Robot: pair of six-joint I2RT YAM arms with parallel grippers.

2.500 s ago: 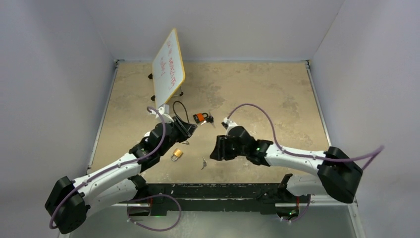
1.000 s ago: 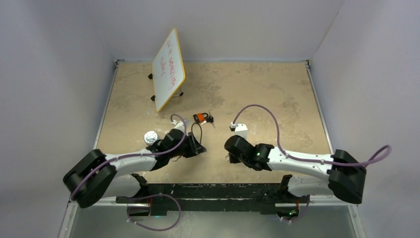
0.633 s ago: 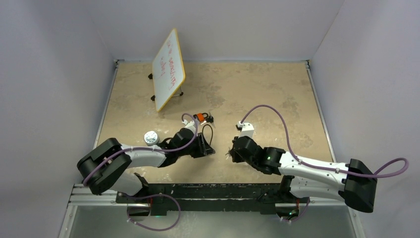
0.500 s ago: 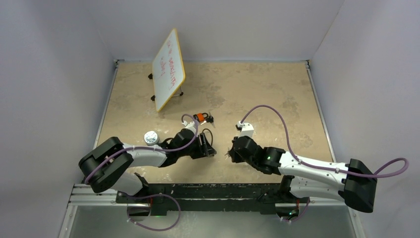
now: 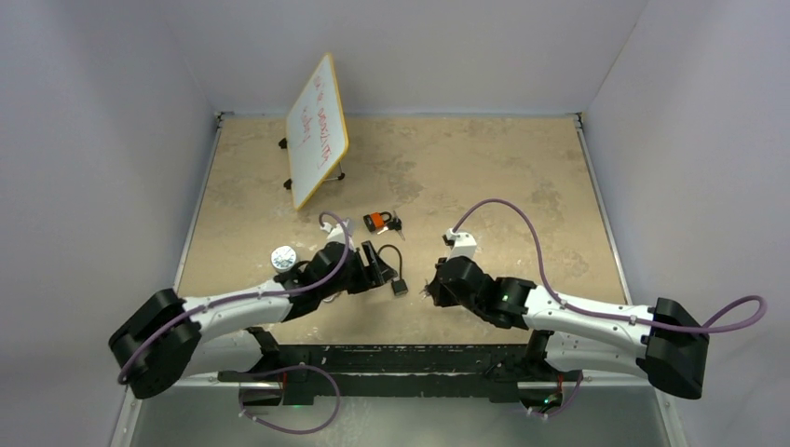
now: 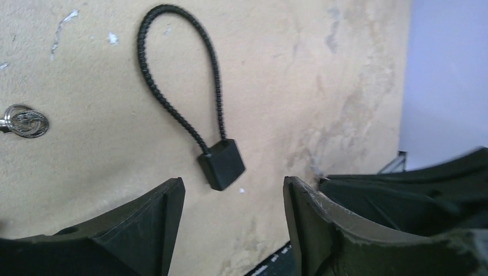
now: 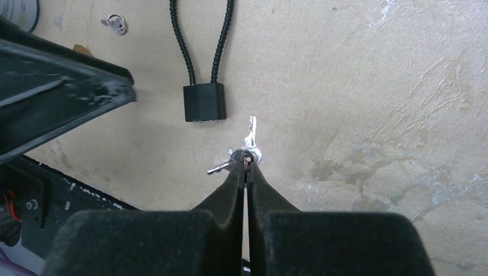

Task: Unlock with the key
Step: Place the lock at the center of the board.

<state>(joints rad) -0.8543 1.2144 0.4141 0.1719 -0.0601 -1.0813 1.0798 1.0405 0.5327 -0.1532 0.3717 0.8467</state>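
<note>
Since a moment ago our left gripper [image 5: 380, 268] has let go, and from above we see the black cable lock [image 5: 398, 286] lying on the table [image 5: 522, 186] between both arms. Through the left wrist, our jaws stand wide apart, with the black cable lock [image 6: 222, 164] flat on the table just beyond them. Through the right wrist, our right gripper [image 7: 246, 168] pinches the keys [image 7: 249, 142] tight, just beside the lock's body.

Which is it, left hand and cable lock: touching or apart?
Apart. Left wrist view shows bare table between the cable lock and both fingers of the open left hand.
</note>
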